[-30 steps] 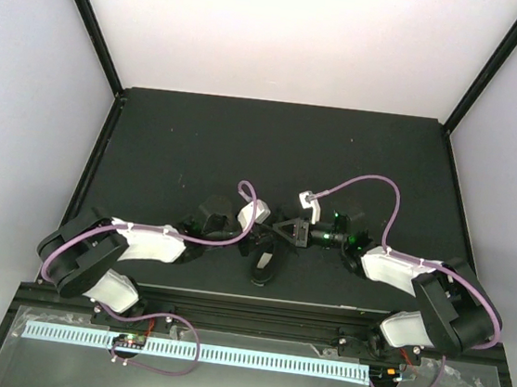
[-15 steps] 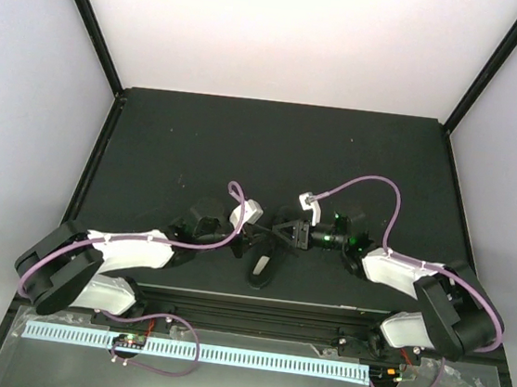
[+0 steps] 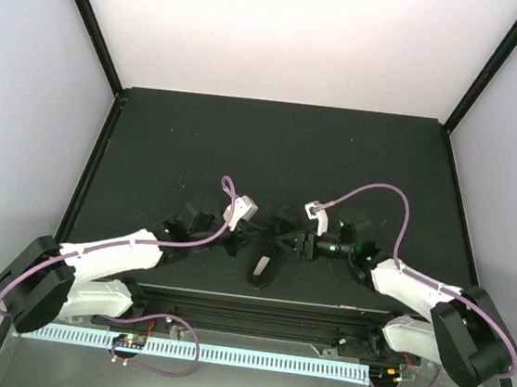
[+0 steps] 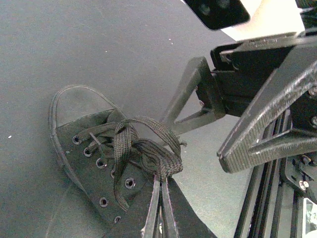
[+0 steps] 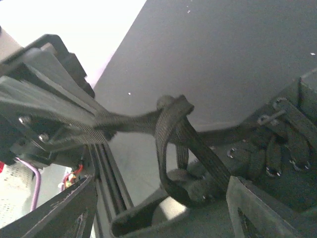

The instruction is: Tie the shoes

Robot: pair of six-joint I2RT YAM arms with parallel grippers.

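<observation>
The small black shoe [image 3: 261, 267] lies near the table's front edge, toe toward the far side in the left wrist view [image 4: 84, 148]. My left gripper [image 4: 162, 182] is shut on a bunched loop of the black lace [image 4: 148, 148] just above the eyelets. My right gripper [image 4: 195, 144] faces it from the right, open, one ribbed finger [image 4: 262, 124] wide of the knot. In the right wrist view the lace loop [image 5: 173, 134] hangs loose in front of the spread right gripper [image 5: 163, 213], and a taut strand runs to the left gripper [image 5: 74, 129].
The two grippers meet over the shoe at the table's front middle [image 3: 268, 241]. A black rail [image 3: 246, 302] runs along the front edge just in front of the shoe. Purple cables [image 3: 371, 192] arch above both wrists. Black frame posts stand at the table's back corners.
My right gripper has opened and let go of the lace. The left arm has stretched out lower to the left, its gripper still shut on the lace loop.
</observation>
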